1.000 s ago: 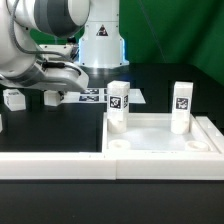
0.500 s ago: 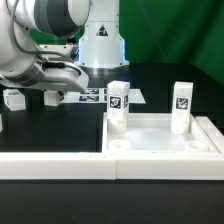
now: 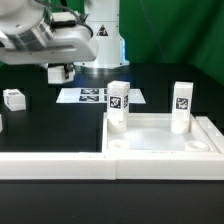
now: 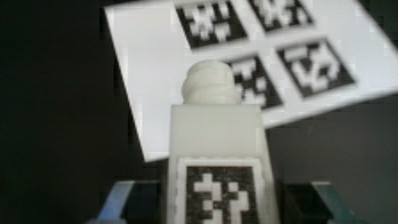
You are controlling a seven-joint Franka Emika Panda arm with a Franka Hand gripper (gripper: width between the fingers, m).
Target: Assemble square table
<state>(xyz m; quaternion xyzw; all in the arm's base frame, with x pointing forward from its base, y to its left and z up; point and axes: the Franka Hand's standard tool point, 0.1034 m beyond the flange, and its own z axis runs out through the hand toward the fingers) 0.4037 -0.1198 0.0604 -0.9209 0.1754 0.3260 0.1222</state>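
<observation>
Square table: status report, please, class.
End effector shut on leg above the marker board. Two legs upright in tabletop. Loose leg apart. No obstruction seen.

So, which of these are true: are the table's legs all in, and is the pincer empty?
1. Two standing legs are upright in the square top. True.
2. The pincer is empty. False: it is shut on a held leg.
3. A loose leg rests on the table at the exterior view's left. True.
4. All four corner sockets are filled. False: the two near sockets look empty.
5. The marker board lies inside the square top. False: it lies on the table behind it.
</observation>
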